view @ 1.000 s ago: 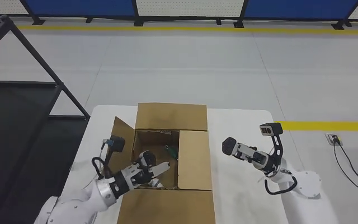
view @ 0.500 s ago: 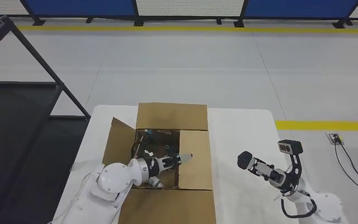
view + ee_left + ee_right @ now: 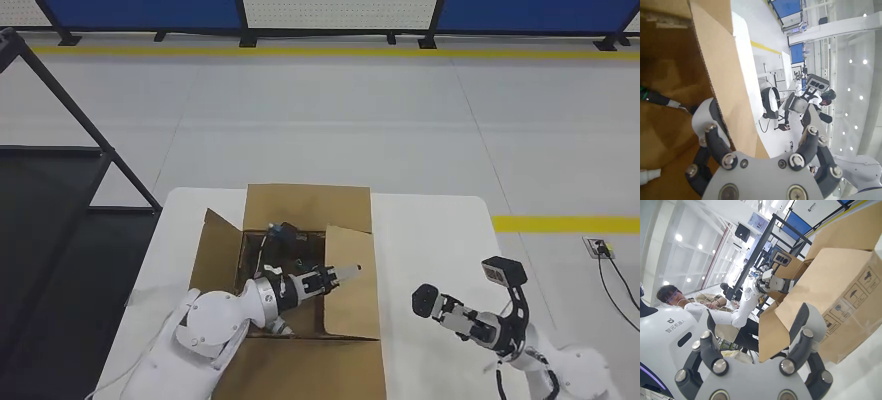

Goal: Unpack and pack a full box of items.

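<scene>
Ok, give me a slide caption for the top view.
Left gripper open astride a flap of the box; right gripper open alongside.

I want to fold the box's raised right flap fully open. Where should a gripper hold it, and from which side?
Grip the flap at its free edge, coming from over the open box: that edge stands up thin and bare, and the open left gripper straddles it there.

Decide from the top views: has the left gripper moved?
Yes. The left gripper crossed inside the box, from near its left flap to its right flap, which it now straddles.
</scene>
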Motion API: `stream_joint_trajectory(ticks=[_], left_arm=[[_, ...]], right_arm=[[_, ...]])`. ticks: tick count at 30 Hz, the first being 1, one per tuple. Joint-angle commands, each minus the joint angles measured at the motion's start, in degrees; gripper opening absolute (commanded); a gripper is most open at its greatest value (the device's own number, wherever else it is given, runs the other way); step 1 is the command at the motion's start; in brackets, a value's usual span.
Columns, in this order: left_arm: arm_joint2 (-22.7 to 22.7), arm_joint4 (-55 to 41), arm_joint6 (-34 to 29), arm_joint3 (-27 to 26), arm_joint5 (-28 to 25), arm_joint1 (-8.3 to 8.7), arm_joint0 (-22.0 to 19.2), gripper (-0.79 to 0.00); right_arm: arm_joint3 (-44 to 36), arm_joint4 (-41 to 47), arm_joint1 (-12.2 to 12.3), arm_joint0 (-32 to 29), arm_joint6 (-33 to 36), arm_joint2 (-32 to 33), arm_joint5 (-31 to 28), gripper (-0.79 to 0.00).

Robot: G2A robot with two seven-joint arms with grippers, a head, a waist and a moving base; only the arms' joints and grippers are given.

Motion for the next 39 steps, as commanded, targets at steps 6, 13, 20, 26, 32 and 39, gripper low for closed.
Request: stream_joint_trajectory(ticks=[6,13,20,26,32,39], left_arm=[[0.5,-2.7,3.1,-3.1,-3.2,-0.45,0.5,0.0],[4.6,-6.6,5.3,1.0,-7.0,-1.89,-2.9,0.0],[9.3,-7.2,6.3,5.6,-8.1,-3.49,-6.9,0.0],[11.4,-7.4,6.1,7.6,-8.6,-4.44,-9.0,0.0],[9.9,-7.7,4.3,7.9,-9.2,-4.36,-9.1,0.0],[3.9,-10.0,1.0,5.0,-9.6,-3.22,-6.7,0.0]], right_arm=[[-6.2,1.1,1.4,-2.4,-0.4,-1.8,-0.4,0.0],[-6.1,1.2,1.4,-2.5,-0.7,-1.6,-0.7,0.0],[-13.5,2.5,1.8,-5.5,-3.1,-3.4,-3.1,0.0],[-15.0,-5.3,2.3,-5.3,-4.0,-5.6,0.3,0.0],[-19.3,-17.0,2.3,-7.6,-12.6,-5.8,4.6,0.0],[-21.5,-24.3,2.5,-9.2,-20.5,-4.9,11.1,0.0]])
